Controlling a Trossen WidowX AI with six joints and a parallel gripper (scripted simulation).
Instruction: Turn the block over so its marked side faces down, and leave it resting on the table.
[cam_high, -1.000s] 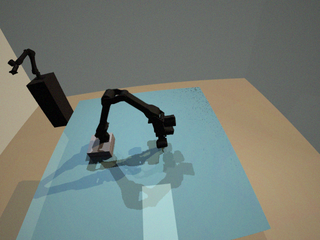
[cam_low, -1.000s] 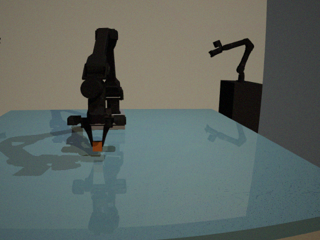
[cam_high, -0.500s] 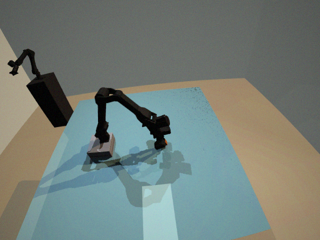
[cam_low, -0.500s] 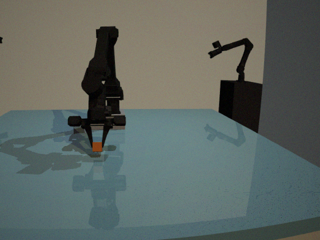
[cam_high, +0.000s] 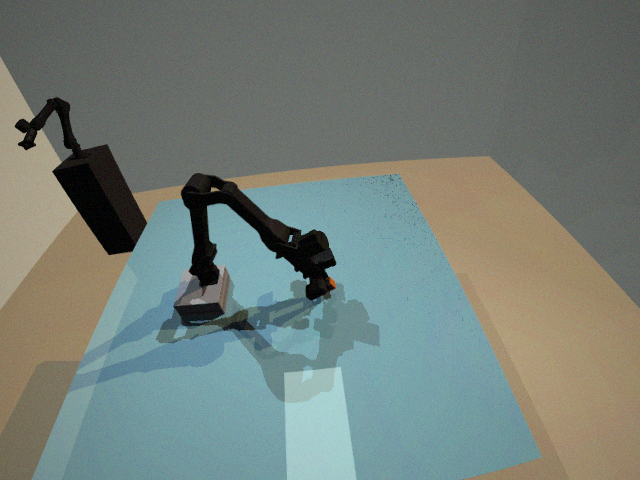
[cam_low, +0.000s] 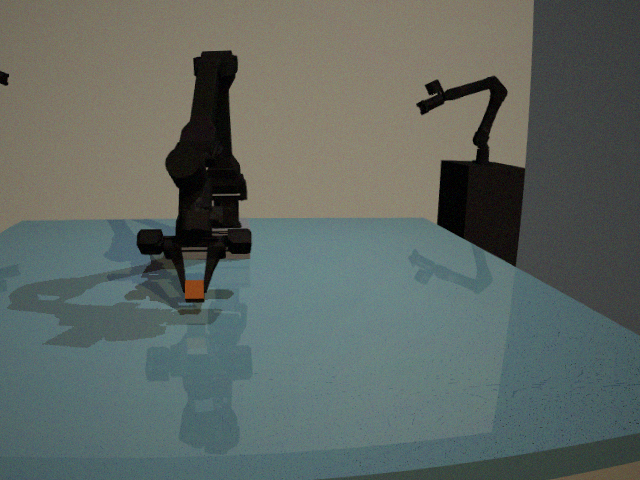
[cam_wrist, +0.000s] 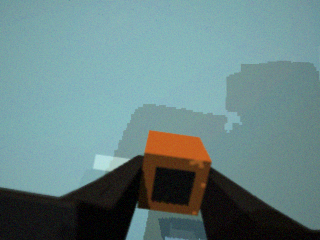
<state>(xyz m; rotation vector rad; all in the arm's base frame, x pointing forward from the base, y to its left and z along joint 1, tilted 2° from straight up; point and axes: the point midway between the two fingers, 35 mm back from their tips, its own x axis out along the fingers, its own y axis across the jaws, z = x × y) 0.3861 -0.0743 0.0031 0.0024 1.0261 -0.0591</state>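
The small orange block is between the fingertips of my gripper, which is shut on it. The block is held a little above the blue table surface. Its marked side, with a black square, faces back toward the wrist camera. In the exterior view a plain orange side faces the view, with a dark strip along its lower edge. The gripper slants down and forward. In the top view the fingers partly hide the block.
My arm's base stands on a pale box behind the gripper. A second dark arm stands on a tall dark pedestal beyond the table's edge. Shadows and reflections of the arm lie around the block.
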